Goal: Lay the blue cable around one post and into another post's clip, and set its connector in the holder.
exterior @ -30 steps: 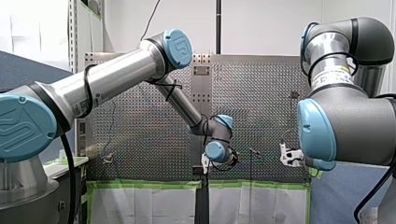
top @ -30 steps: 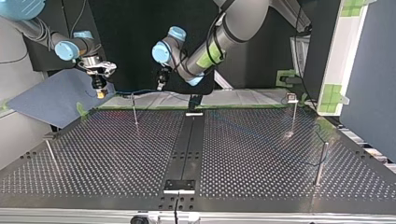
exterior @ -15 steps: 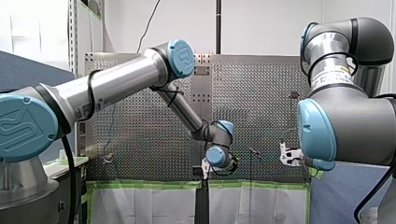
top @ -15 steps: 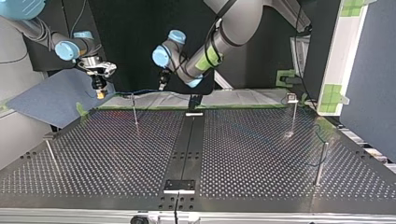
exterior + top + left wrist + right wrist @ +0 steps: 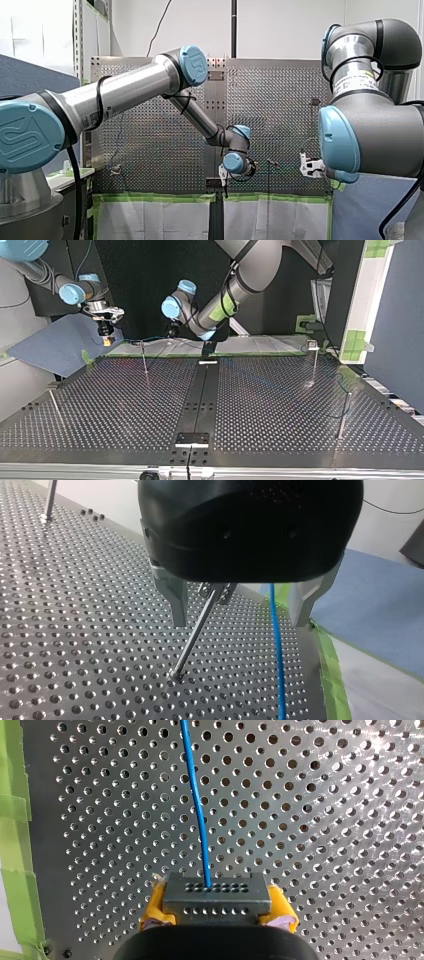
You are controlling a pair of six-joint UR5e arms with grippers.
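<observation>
Since a second earlier, our left arm had sunk slightly and swung toward the top view's left, carrying our left gripper (image 5: 172,331) nearer the post (image 5: 144,360); our right arm had held its place. Item, left gripper: black body, metal fingers (image 5: 176,602) spread wide, gripping nothing. In the left wrist view, the post rose slanting into the gap between those fingers, and its clip (image 5: 216,590) sat just under the gripper body. Item, blue cable (image 5: 276,655): it hung through the same gap, beside the post and nearer the finger on the side of the blue mat (image 5: 370,615). It did not lie in the clip. In the top view it ran along the far edge of the perforated table (image 5: 280,405), from one gripper to the other, past the post's top. Item, right gripper (image 5: 216,904): yellow pads (image 5: 154,909) closed on the grey connector (image 5: 216,892), which it held above the table near the green tape (image 5: 15,805), the cable leaving from the connector's face. Item, two further posts (image 5: 314,365) stood well apart at the top view's right.
</observation>
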